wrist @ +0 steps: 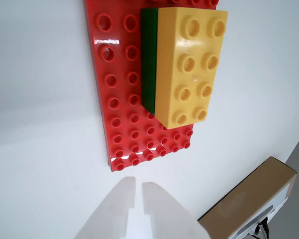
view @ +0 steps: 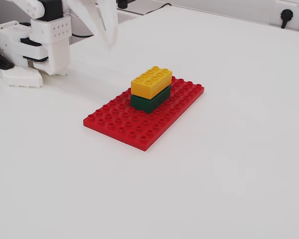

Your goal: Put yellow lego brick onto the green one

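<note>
The jaws (wrist: 138, 191) are empty, their two white fingers almost together with only a thin slit between the tips in the wrist view. In the fixed view the jaws (view: 103, 27) hang in the air near the far left corner of the surface (view: 229, 164), clear of everything below, with the white arm base (view: 37, 42) just beside them at the left edge.

Out from the fingertips, in the wrist view, comes a strip of bare white surface (wrist: 40, 124) and then the near end of the red baseplate (wrist: 124, 107), which lies flat. In the fixed view the red baseplate (view: 124, 124) sits around the middle of the surface, its long side running from near left to far right.

On the plate stands the green brick (view: 148, 102), pressed onto the studs midway across the plate's width. The yellow lego brick (view: 150, 81) sits on top of it, lined up with it lengthwise, studs upward. In the wrist view the yellow lego brick (wrist: 192, 64) covers nearly all of the green brick (wrist: 149, 59), of which only one side wall shows.

A brown box with a white face (wrist: 251, 204) fills the lower right corner of the wrist view. A wall socket (view: 289, 15) stands at the far right edge in the fixed view.
</note>
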You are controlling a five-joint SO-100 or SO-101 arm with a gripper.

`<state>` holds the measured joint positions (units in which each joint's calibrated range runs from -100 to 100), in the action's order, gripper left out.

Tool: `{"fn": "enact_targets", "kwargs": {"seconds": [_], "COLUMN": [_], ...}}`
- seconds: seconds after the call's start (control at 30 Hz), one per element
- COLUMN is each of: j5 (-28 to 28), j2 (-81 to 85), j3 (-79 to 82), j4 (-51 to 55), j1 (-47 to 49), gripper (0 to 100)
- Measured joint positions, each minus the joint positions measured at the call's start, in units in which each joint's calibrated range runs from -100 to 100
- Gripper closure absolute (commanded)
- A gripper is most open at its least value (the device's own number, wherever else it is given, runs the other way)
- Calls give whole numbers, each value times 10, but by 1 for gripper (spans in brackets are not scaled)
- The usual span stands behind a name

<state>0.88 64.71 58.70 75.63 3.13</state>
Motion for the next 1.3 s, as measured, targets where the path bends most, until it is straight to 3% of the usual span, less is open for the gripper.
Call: {"fn": "enact_targets", "kwargs": {"seconds": [0.53, 1.3], "j5": [23, 6], "j2": [336, 332], "j3": [282, 339], "j4": [7, -15], "j1": [-10, -20], "gripper": [98, 99]}}
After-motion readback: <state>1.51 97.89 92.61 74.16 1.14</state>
